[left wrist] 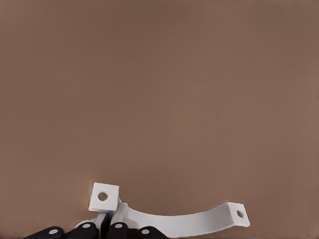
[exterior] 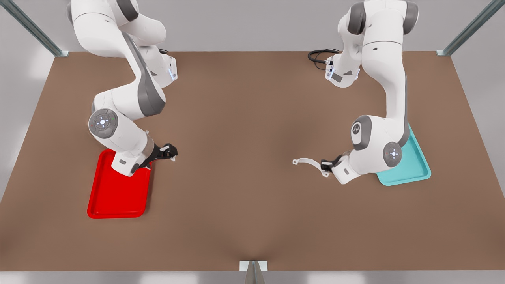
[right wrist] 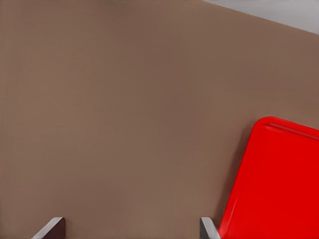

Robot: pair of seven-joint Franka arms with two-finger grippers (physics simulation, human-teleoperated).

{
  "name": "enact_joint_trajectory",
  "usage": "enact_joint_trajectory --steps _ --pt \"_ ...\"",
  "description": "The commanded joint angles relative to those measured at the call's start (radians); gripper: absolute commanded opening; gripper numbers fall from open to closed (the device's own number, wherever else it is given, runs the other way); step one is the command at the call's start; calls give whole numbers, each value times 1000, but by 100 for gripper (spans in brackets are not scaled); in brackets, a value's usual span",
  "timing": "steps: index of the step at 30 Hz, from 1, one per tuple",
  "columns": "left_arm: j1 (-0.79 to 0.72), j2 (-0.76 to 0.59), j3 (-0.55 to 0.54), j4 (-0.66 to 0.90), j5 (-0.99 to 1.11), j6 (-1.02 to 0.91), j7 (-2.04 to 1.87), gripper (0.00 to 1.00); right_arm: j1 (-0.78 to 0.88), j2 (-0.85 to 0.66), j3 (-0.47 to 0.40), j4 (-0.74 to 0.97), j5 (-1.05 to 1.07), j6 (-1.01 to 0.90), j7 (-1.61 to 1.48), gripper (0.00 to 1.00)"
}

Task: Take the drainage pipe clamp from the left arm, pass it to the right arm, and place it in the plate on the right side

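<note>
The clamp [left wrist: 174, 224] is pinched near one tab by the left gripper [exterior: 326, 165], whose fingers [left wrist: 117, 230] are pressed onto it, and is held out over the bare table [exterior: 244, 197] near the teal tray [exterior: 414, 165]. It is judged light, thin and stiff, perhaps slippery; the free tab is best taken for the handover. Well apart, at the front view's left, the right gripper [exterior: 170, 153] is seen spread and empty beside the red plate [exterior: 118, 201].

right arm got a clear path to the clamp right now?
Probably yes: the right hand is open beside the red plate, with bare table between it and the drainage pipe clamp, held out by the left hand.
</note>
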Motion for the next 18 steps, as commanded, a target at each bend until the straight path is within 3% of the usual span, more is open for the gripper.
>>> enact_joint_trajectory --steps 1,3,6,10,18 --pt "-43 8 0 27 -59 -35 -1243 21 48 18 1 1 -35 88 463 100" --pt "-103 39 -14 70 -100 34 -1406 21 153 32 1 -1 -123 142 666 100" --pt "-104 56 -97 107 -104 77 -1510 21 194 67 1 4 -118 154 721 100" --pt "-109 65 -140 122 -104 111 -1530 21 216 159 28 132 -115 160 850 100" --pt "-124 92 -178 166 -104 134 -1570 21 243 242 117 218 -84 231 1019 100"
